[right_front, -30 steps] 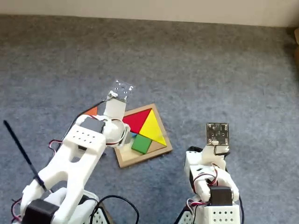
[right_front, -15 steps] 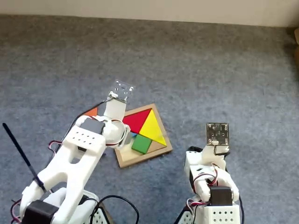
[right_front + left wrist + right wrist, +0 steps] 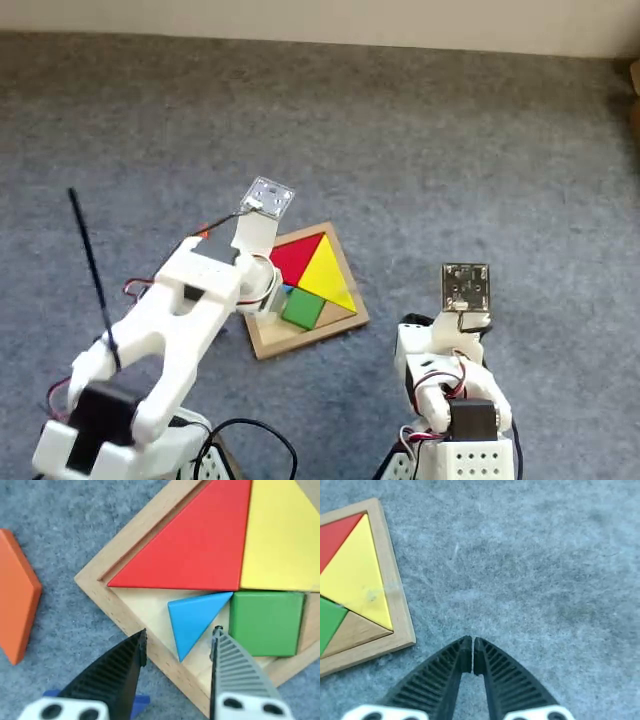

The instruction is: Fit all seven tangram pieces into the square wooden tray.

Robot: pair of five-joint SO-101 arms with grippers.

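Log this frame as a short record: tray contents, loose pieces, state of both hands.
Wooden tray: holds red triangle, yellow triangle, green square, blue triangle, tan triangle
Outside tray: orange piece, on carpet
Left hand: open, above blue triangle near tray corner
Right hand: shut, above carpet beside tray

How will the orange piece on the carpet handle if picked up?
Probably rigid: the orange piece looks like a thick painted block with crisp edges. It lies flat on the carpet, so it shouldn't roll. Its smooth faces might slip in the left tool.
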